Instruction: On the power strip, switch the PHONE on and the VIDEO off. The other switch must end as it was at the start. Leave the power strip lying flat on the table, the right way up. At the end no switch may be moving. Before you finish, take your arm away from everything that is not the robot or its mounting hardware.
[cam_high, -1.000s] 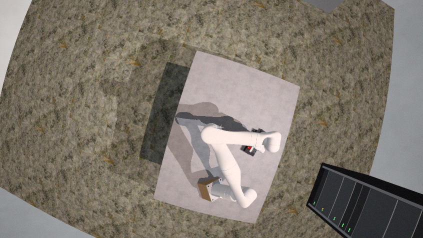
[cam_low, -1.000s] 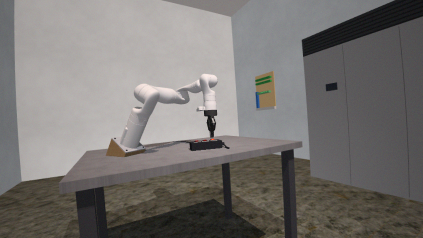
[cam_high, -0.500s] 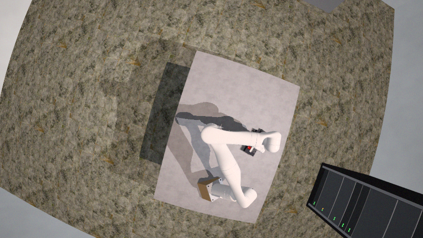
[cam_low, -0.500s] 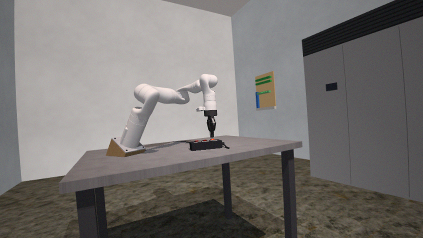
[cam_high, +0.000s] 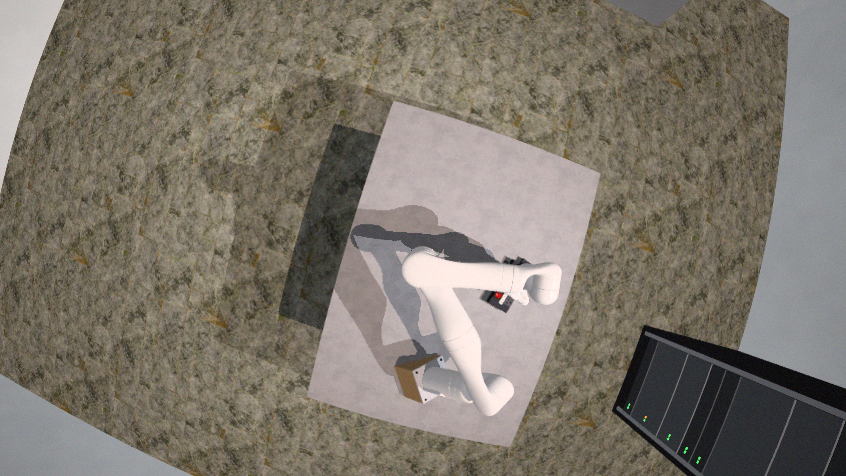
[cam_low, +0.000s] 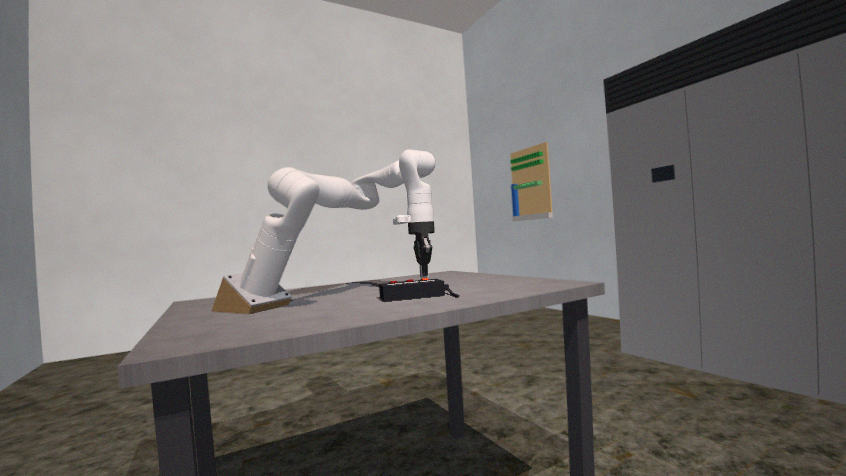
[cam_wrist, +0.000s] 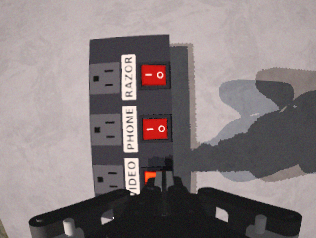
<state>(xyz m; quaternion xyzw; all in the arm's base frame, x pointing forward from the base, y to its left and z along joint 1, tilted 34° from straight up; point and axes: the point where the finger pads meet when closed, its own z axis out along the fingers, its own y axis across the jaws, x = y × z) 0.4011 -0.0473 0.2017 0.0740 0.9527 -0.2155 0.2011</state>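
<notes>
A grey rectangular table (cam_low: 354, 322) on dark legs stands near tall grey cabinets (cam_low: 727, 236); a tan wall board (cam_low: 530, 180) hangs beyond.

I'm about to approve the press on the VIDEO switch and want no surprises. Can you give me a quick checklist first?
1. Pincer shut, holding nothing: ok.
2. Tips over the VIDEO switch: ok.
3. Tips touching the rocker: cannot tell.
4. Power strip flat and right way up on the table: ok.
5. PHONE switch and RAZOR switch away from the tips: ok.
6. VIDEO rocker's position: cannot tell, mostly hidden.

Hand (cam_low: 423, 273) closed, tips just above power strip (cam_low: 411, 289) on table (cam_low: 331, 331)
</notes>
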